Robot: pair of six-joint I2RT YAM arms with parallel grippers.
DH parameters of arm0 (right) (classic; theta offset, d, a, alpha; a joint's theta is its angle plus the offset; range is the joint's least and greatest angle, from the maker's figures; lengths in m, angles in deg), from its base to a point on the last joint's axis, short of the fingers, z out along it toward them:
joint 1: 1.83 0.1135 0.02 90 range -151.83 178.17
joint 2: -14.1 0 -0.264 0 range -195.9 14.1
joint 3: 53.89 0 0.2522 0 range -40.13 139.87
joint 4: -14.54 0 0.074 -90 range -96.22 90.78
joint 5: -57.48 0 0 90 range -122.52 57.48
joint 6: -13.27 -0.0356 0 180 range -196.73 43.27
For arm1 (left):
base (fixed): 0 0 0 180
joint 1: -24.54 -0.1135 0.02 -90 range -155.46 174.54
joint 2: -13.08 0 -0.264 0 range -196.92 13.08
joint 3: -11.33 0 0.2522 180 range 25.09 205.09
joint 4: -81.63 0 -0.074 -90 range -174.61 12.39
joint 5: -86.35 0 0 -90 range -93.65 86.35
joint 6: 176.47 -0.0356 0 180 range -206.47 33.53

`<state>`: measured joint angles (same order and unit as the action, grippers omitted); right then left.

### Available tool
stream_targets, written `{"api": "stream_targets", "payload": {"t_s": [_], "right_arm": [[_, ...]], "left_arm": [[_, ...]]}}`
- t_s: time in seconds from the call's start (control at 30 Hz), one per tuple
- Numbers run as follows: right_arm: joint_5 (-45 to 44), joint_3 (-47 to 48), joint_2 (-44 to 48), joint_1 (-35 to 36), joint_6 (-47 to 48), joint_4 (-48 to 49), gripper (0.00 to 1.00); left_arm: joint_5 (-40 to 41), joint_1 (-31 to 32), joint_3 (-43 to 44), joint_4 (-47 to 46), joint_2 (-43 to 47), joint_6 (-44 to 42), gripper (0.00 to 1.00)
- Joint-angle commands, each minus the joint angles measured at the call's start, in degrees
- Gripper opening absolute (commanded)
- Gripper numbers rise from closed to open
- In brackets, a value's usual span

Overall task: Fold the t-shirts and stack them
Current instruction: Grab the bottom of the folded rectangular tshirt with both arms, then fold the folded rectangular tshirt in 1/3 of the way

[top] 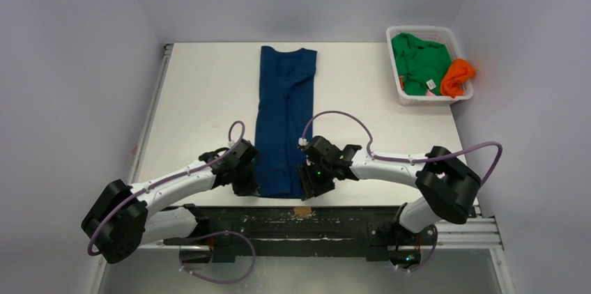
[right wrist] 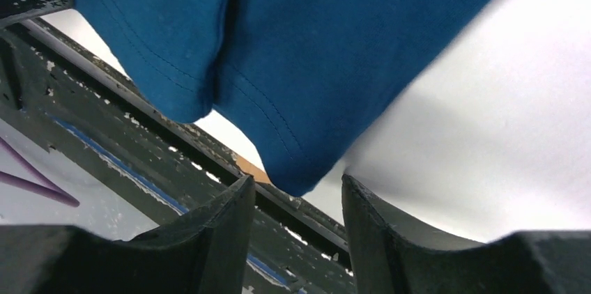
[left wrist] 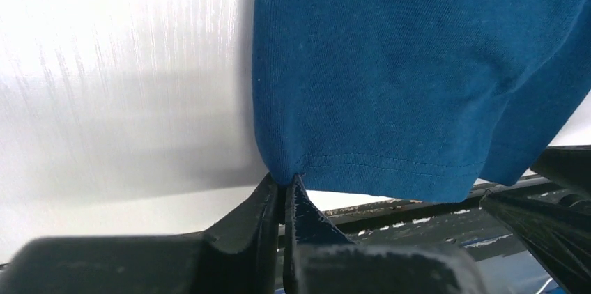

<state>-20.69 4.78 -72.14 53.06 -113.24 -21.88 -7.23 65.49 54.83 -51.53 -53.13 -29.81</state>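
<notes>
The dark blue t-shirt point(top: 284, 116) lies as a long narrow strip down the middle of the white table point(top: 202, 99), collar at the far end, hem at the near edge. My left gripper point(top: 249, 181) is shut on the hem's left corner point(left wrist: 282, 172). My right gripper point(top: 306, 186) is open at the hem's right corner point(right wrist: 296, 181), which hangs just above the gap between my fingers point(right wrist: 230, 217). The green t-shirt point(top: 418, 64) and the orange t-shirt point(top: 458, 76) are bunched in the basket at the back right.
The white lattice basket point(top: 398, 93) stands at the table's far right corner. The black rail point(top: 334, 214) runs along the near edge under the hem. Grey walls close in the table on three sides.
</notes>
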Motion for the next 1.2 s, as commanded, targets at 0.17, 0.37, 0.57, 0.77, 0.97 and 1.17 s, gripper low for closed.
{"api": "stream_targets", "payload": {"t_s": [0.17,0.37,0.57,0.77,0.97,1.17], "right_arm": [[-1.74,-1.55,-2.12,0.39,-1.28,3.82,0.21],[0.55,-4.37,7.07,0.47,-2.77,-0.17,0.0],[4.03,-2.67,12.18,0.48,-1.73,-4.43,0.0],[-3.3,7.45,9.35,-2.43,0.65,-9.22,0.0],[1.31,12.1,3.85,-12.81,4.36,-3.71,0.0],[1.91,22.12,-5.1,-19.73,6.3,-1.99,0.0]], "left_arm": [[2.22,1.47,-0.12,5.6,1.25,1.24,0.0],[2.92,4.29,0.92,12.89,9.06,3.48,0.0],[0.63,5.02,2.67,14.94,15.82,5.38,0.0],[6.29,2.79,13.03,13.91,10.74,3.21,0.0],[8.49,-4.03,22.69,9.48,0.69,-2.5,0.0],[9.2,-9.34,34.88,8.65,-12.58,-9.09,0.0]]}}
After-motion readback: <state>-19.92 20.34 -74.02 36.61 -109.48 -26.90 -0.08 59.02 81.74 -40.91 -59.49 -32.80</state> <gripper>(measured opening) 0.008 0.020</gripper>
